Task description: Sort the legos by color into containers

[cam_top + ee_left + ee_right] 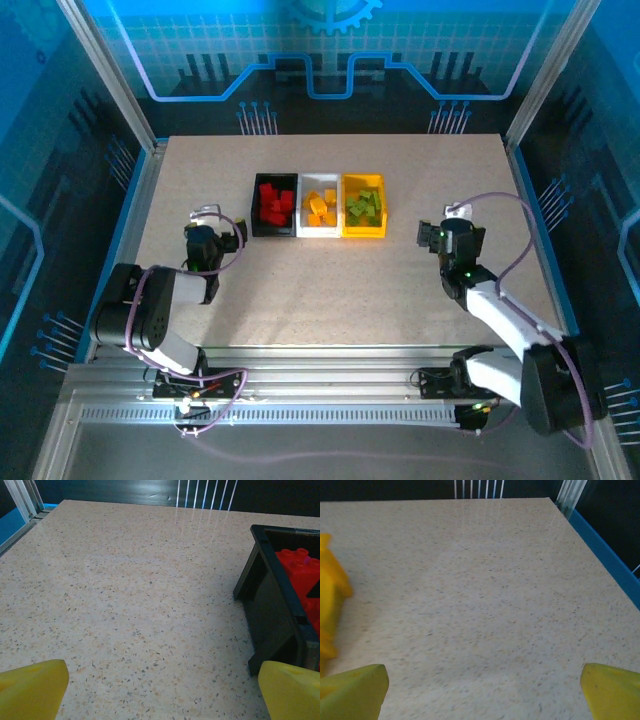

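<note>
At table (330, 290) centre | legos (320, 208) lie sorted in the containers (320, 234), row running side to side between the arms | left gripper (162, 695) beside black bin (256, 208); right gripper (485, 692) nearest yellow bin (363, 231) (both wide, empty)

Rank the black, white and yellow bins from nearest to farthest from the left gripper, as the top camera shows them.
1. Black bin: left end of the row, just right of and beyond the open left gripper.
2. White bin: middle of the row.
3. Yellow bin: right end of the row, farthest.
</note>
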You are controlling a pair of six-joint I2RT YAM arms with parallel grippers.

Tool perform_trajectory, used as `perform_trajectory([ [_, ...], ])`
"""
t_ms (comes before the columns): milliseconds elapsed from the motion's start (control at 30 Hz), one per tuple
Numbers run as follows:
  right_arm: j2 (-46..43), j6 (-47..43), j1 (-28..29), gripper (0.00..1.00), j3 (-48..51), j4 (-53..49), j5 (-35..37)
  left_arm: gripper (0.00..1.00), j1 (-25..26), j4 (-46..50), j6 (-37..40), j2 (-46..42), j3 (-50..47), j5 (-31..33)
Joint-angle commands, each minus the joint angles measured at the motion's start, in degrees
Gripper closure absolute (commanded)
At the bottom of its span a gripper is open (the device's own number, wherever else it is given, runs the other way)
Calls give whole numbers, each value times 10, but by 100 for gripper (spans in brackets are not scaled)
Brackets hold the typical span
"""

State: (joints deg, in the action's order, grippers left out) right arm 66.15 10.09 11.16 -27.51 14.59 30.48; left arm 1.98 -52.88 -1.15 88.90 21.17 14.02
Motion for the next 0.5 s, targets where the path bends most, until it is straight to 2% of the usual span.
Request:
perform_trajectory([
  [0,67,-79,-27,0,31,181,-32,1,-5,-20,-2,2,-3,-9],
  [133,150,-60,-53,0,53,293,-98,1,-5,-20,-2,2,-3,-9],
  [267,180,-78,-61,0,13,244,-163,1,-5,-21,-2,2,-3,-9],
  [333,190,-86,-71,0,22,264,-211,1,-5,-20,-1,2,-3,-9],
  [367,206,-92,-71,0,44,331,-215,1,-5,-20,-1,2,-3,-9],
  [433,196,-80,-73,0,38,299,-204,1,-5,-20,-1,2,-3,-9],
  [467,201,-85,-69,0,41,317,-196,1,-5,-21,-1,2,-3,-10],
])
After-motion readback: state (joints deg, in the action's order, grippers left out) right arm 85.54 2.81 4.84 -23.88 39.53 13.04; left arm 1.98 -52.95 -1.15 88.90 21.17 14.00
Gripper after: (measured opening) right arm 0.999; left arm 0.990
